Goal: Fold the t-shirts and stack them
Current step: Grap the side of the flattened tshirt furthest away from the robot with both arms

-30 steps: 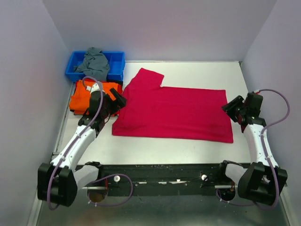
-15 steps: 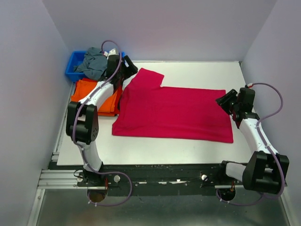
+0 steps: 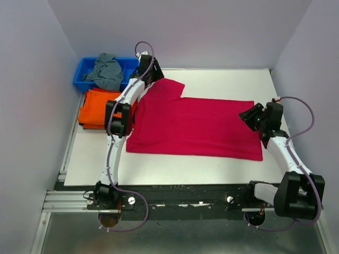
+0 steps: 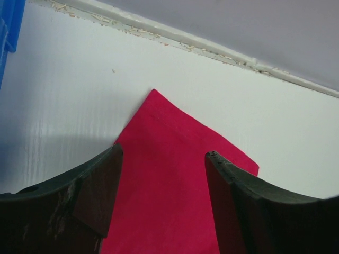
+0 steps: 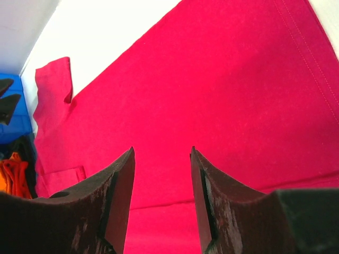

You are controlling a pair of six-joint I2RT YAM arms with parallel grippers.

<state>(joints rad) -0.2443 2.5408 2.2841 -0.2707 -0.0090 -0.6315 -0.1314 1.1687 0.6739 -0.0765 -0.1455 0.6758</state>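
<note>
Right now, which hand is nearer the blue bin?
Left. Left hand hovers beside the blue bin, over the red shirt's sleeve; right hand is at the shirt's opposite end.

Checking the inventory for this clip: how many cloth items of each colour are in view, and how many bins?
red t-shirt, partly folded: 1
orange folded pile (layers cannot be counted): 1
grey garment, in the bin: 1
blue bin: 1
Total: 4
</note>
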